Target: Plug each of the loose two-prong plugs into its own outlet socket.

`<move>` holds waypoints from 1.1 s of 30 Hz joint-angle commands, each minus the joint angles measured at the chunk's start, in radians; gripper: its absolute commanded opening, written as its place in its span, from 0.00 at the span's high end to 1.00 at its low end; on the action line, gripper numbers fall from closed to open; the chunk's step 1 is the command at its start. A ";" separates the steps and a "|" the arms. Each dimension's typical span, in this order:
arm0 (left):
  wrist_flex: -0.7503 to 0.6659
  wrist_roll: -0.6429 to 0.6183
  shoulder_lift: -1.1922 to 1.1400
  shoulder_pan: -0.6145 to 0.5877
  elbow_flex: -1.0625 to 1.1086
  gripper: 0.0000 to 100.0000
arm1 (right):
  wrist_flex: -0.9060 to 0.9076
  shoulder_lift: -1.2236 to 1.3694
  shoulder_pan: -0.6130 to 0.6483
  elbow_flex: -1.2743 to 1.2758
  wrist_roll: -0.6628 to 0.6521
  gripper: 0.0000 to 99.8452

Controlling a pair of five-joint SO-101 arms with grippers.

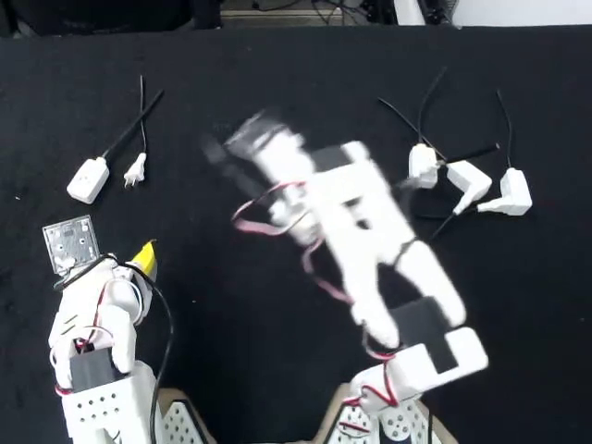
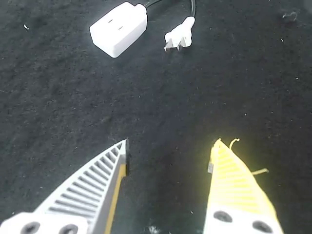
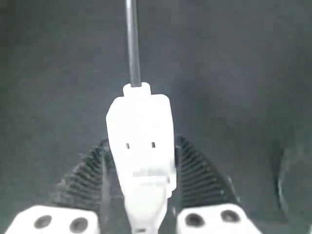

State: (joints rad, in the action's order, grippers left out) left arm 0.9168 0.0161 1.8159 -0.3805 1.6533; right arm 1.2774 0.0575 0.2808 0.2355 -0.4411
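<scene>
Gripping an outlet socket point(image 3: 139, 122), right hand point(image 3: 142, 151) clenched; left hand point(image 2: 170, 146) released, plug point(image 2: 178, 39) ahead.

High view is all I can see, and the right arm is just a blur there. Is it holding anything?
Observer: Yes. The right end effector is shut on a white socket, with its two slots showing.
Operator: Which way does the cord run?
Observer: The black cord leaves the end of the socket away from the wrist and runs straight on.
Operator: And the left one, open or shut?
Observer: The left end effector is open and empty.
</scene>
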 commanded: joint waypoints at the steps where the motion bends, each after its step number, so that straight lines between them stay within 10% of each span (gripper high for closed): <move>1: -0.003 -0.009 0.006 -0.001 -0.058 0.73 | 0.072 -0.064 -0.167 -0.133 0.126 0.99; 18: -0.003 -0.009 0.006 -0.001 -0.048 0.73 | 0.002 0.351 -0.368 -0.544 0.276 0.99; 33: -0.002 -0.009 0.006 -0.001 -0.053 0.73 | 0.316 0.960 -0.414 -1.302 0.276 0.97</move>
State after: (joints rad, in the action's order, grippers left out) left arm 0.9168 0.0161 1.8159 -0.3805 1.6533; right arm 1.5367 0.9643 -0.1166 -0.8646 -0.1726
